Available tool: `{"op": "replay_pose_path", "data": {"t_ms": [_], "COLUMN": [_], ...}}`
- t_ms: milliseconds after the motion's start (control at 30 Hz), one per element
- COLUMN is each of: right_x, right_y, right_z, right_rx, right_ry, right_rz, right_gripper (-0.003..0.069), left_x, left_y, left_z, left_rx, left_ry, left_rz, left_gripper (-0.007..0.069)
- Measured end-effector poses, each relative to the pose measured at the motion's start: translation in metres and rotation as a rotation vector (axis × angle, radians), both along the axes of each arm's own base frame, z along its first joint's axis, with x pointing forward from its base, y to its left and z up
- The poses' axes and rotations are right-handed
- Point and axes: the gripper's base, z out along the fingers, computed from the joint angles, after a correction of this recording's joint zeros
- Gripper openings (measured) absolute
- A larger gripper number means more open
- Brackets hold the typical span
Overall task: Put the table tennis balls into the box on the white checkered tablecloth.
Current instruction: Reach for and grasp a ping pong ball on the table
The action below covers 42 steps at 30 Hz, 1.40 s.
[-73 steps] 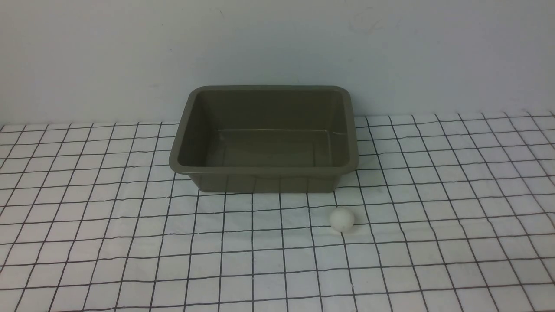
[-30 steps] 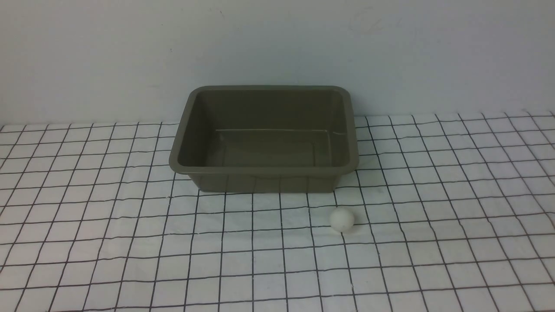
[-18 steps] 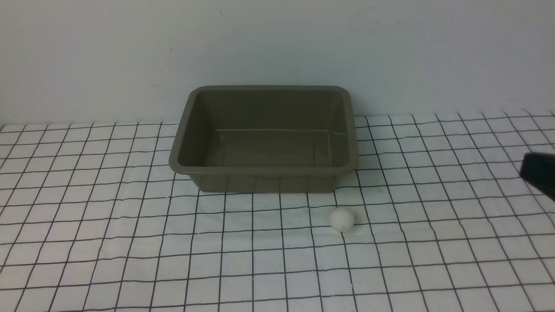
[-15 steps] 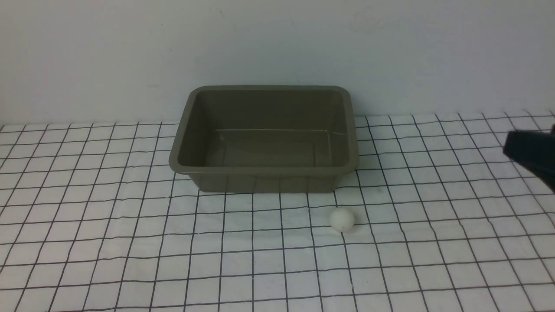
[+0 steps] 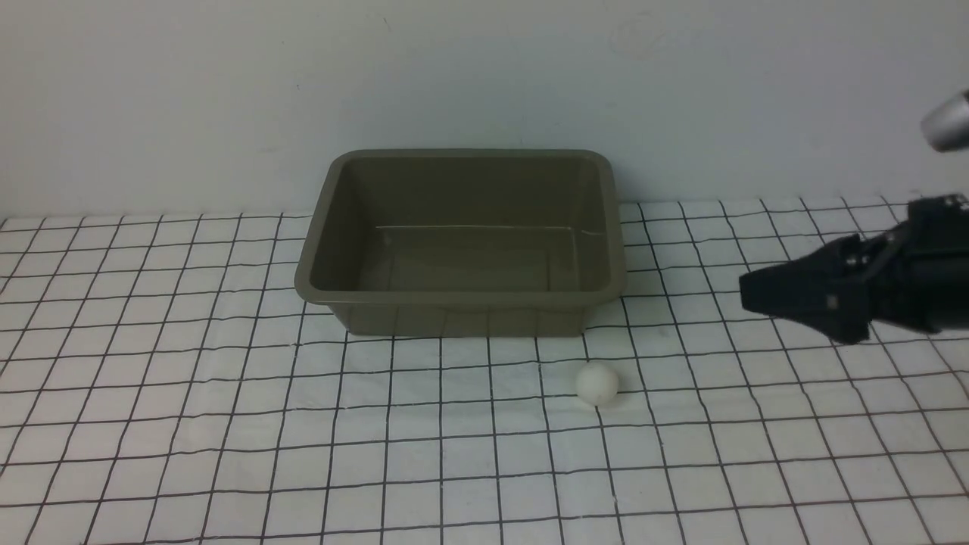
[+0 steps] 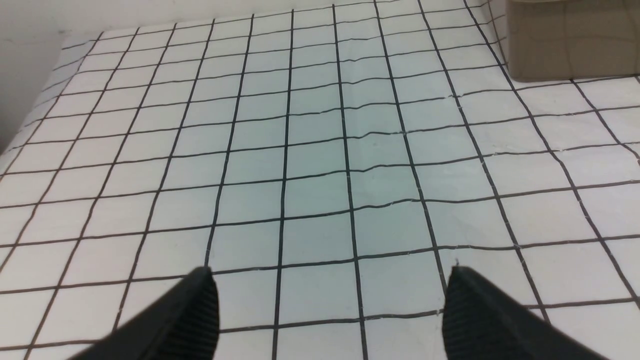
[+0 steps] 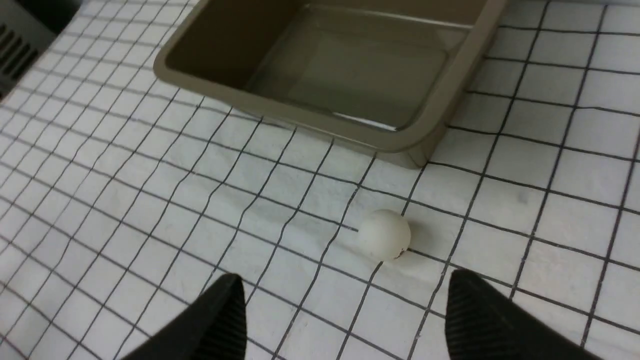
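Our right gripper (image 7: 345, 310) stood with jaws spread and empty, near the table tennis ball (image 5: 597, 383). The ball lay on the white checkered tablecloth (image 5: 227, 424), just before the box (image 5: 454, 297). Our left gripper (image 6: 330, 305) was likewise spread.

White ball (image 5: 597, 383), olive-grey box (image 5: 462, 299), black-gridded white tablecloth (image 5: 189, 424), black right tool (image 7: 345, 277)
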Motion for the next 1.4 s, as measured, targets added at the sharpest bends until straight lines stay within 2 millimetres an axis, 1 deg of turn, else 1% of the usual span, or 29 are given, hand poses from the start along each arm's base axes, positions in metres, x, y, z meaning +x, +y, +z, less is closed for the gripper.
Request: {"op": "replay_pose_path", "data": {"t_ms": [33,100,233,267,300,333,367,400,433,467,567,633,700,833,1000,1133,1300,1400], "right_x": [0.009,0.013,0.021,0.02,0.022,0.023,0.025,0.024,0.027,0.028,0.03,0.032,0.039,0.053,0.063,0.072,0.08,0.088], "right_y": [0.009,0.018,0.046,0.049,0.061,0.067,0.077,0.083,0.091,0.104,0.125,0.136,0.146,0.155,0.163,0.169,0.169,0.162], "right_z": [0.006,0.013,0.031,0.031,0.032,0.031,0.029,0.027,0.021,0.013,-0.004,-0.012,-0.024,-0.043,-0.066,-0.078,-0.09,-0.097], "right_rx": [-0.027,-0.051,-0.142,-0.162,-0.223,-0.233,-0.304,-0.324,-0.382,-0.462,-0.563,-0.596,-0.626,-0.66,-0.682,-0.691,-0.691,-0.698], "right_ry": [0.0,-0.012,-0.042,-0.046,-0.04,-0.027,-0.011,-0.006,0.012,0.024,0.051,0.068,0.09,0.129,0.159,0.15,0.15,0.164], "right_rz": [0.049,0.084,0.159,0.171,0.188,0.19,0.188,0.197,0.187,0.191,0.179,0.157,0.123,0.1,0.107,0.11,0.106,0.086], "right_gripper": [0.0481,0.0476,0.0454,0.0453,0.0447,0.0446,0.0443,0.0443,0.0442,0.0442,0.0442,0.0442,0.0442,0.0442,0.0442,0.0442,0.0442,0.0442], "left_x": [0.0,0.0,0.0,0.0,0.0,0.0,0.0,0.0,0.0,0.0,0.0,0.0,0.0,0.0,0.0,0.0,0.0,0.0], "left_y": [0.0,0.0,0.0,0.0,0.0,0.0,0.0,0.0,0.0,0.0,0.0,0.0,0.0,0.0,0.0,0.0,0.0,0.0], "left_z": [0.0,0.0,0.0,0.0,0.0,0.0,0.0,0.0,0.0,0.0,0.0,0.0,0.0,0.0,0.0,0.0,0.0,0.0], "left_rx": [0.0,0.0,0.0,0.0,0.0,0.0,0.0,0.0,0.0,0.0,0.0,0.0,0.0,0.0,0.0,0.0,0.0,0.0], "left_ry": [0.0,0.0,0.0,0.0,0.0,0.0,0.0,0.0,0.0,0.0,0.0,0.0,0.0,0.0,0.0,0.0,0.0,0.0], "left_rz": [0.0,0.0,0.0,0.0,0.0,0.0,0.0,0.0,0.0,0.0,0.0,0.0,0.0,0.0,0.0,0.0,0.0,0.0], "left_gripper": [0.0542,0.0542,0.0542,0.0542,0.0542,0.0542,0.0542,0.0542,0.0542,0.0542,0.0542,0.0542,0.0542,0.0542,0.0542,0.0542,0.0542,0.0542]}}
